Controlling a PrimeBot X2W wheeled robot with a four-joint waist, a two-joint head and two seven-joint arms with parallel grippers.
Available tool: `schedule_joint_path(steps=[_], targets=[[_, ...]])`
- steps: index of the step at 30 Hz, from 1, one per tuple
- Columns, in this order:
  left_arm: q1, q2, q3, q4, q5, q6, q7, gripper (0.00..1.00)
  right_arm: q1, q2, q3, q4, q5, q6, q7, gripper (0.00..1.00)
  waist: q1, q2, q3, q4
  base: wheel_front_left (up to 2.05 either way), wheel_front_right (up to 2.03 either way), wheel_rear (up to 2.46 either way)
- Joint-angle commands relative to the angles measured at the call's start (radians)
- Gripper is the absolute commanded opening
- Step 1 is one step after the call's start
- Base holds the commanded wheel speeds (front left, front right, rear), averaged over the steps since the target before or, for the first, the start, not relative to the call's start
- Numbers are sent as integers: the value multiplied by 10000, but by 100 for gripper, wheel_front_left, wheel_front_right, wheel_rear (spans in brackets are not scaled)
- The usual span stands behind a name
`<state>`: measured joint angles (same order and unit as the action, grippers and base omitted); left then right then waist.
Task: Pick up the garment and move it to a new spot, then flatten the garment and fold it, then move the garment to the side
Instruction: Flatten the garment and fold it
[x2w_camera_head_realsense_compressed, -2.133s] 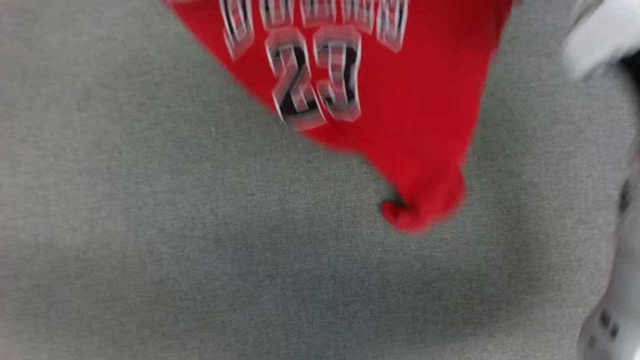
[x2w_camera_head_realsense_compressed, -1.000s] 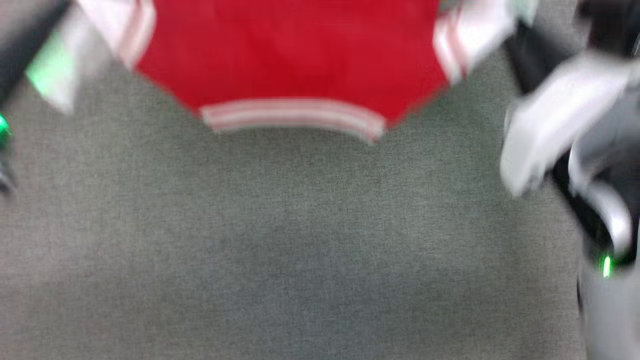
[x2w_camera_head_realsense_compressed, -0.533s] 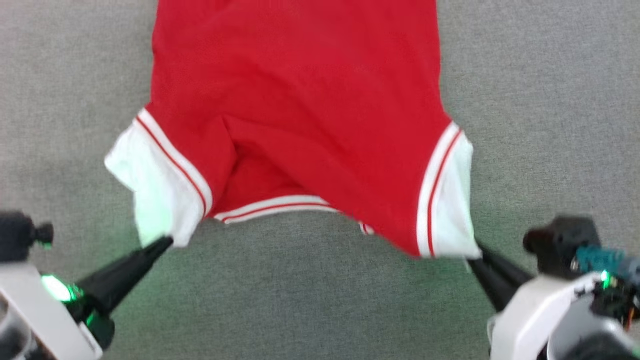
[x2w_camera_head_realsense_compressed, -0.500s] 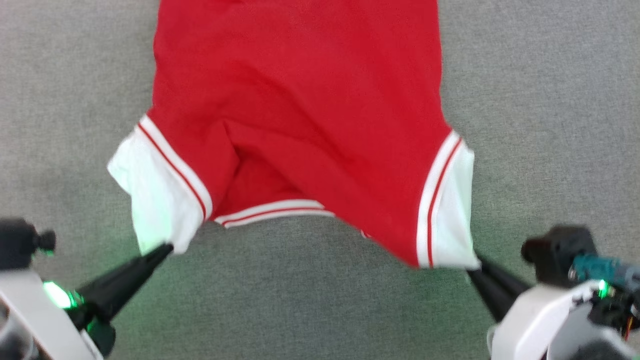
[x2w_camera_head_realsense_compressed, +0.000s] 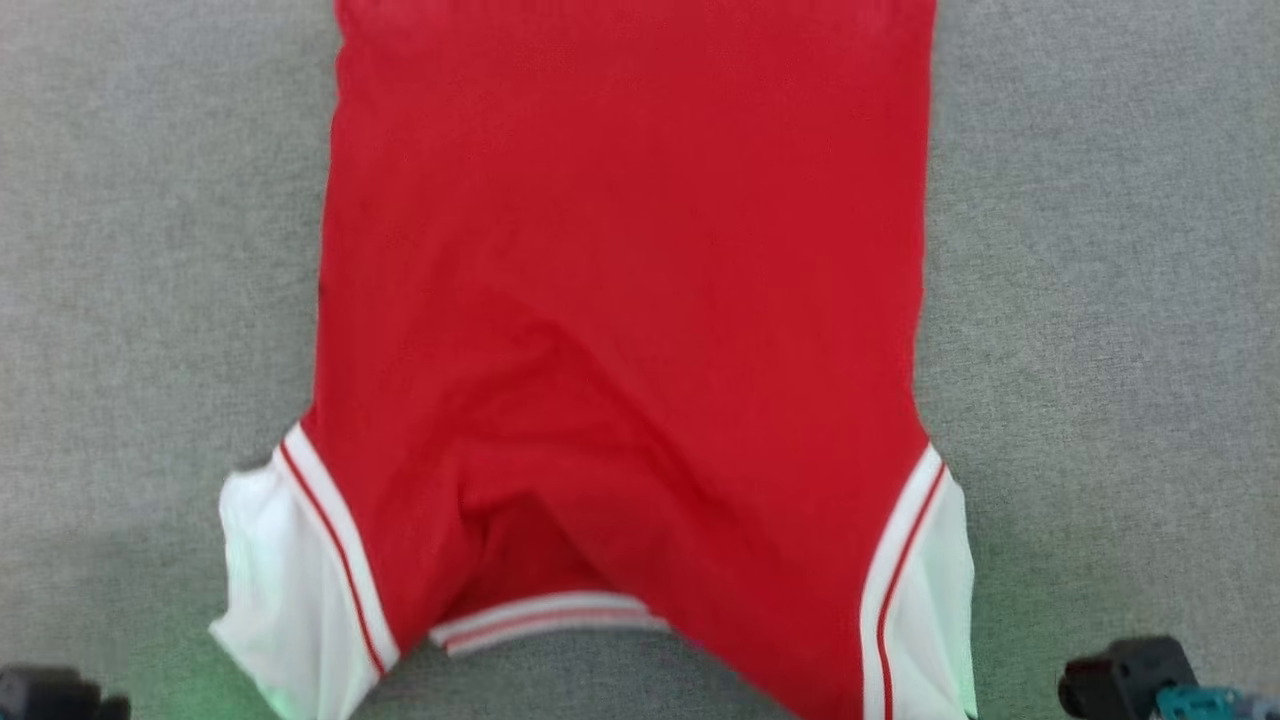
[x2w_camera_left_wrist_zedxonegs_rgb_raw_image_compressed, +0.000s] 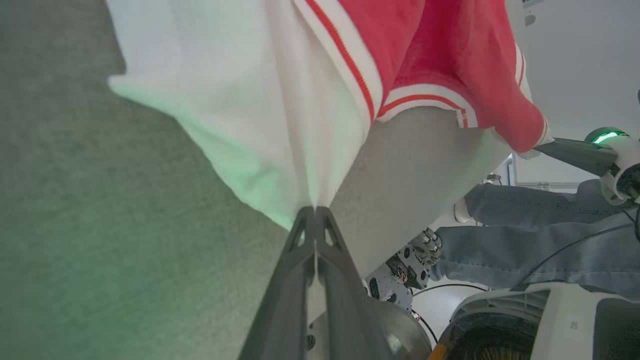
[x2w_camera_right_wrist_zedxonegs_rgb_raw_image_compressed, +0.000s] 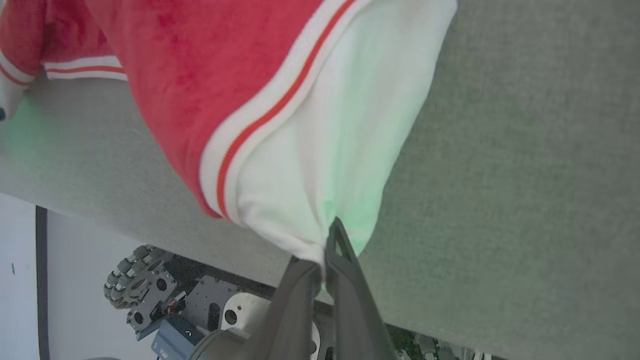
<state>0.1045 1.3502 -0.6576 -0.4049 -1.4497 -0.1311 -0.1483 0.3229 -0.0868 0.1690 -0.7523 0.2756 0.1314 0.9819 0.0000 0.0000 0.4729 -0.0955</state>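
The garment (x2w_camera_head_realsense_compressed: 620, 300) lies spread on the grey tabletop (x2w_camera_head_realsense_compressed: 1100, 250), sleeves at its near edge. The left pincer (x2w_camera_left_wrist_zedxonegs_rgb_raw_image_compressed: 315, 212) pinches one white sleeve and the right pincer (x2w_camera_right_wrist_zedxonegs_rgb_raw_image_compressed: 327, 245) pinches the other.

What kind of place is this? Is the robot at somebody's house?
Probably a robot lab or test room, not a house. The red shirt is spread on a table covered in grey cloth, bare robot wheels show below its edge, and a person in jeans is close by.
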Motion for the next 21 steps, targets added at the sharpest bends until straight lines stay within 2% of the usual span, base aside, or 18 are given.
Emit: schedule_joint_path(steps=[1, 4, 10, 15, 18, 21], targets=[[277, 242, -306, -107, 134, 8, -275, 0, 365, -26, -125, -124, 59, -13, 90, 0, 0, 0, 38, -6, 0, 0, 0], [529, 548, -793, -192, 320, 8, -617, 0, 688, -113, -294, -279, -14, -13, 195, 0, 0, 0, 77, -27, 0, 0, 0], [361, 698, -1311, -286, 541, 8, -922, 0, 567, -268, -725, -246, -245, -13, 80, 0, 0, 0, 111, 2, 0, 0, 0], [-396, 257, -1633, -125, 572, 9, -1053, 0, -19, -414, -694, 462, -497, -13, -278, 0, 0, 0, 170, 69, 0, 0, 0], [-1001, -222, -1713, 264, 227, 9, -1075, 0, -432, -458, -424, 1224, -585, -13, -386, 0, 0, 0, 236, 77, 0, 0, 0], [-1506, -438, -2003, 650, 191, 11, -1023, 0, -924, -518, -76, 2057, -619, -13, -568, 0, 0, 0, 326, 47, 0, 0, 0]])
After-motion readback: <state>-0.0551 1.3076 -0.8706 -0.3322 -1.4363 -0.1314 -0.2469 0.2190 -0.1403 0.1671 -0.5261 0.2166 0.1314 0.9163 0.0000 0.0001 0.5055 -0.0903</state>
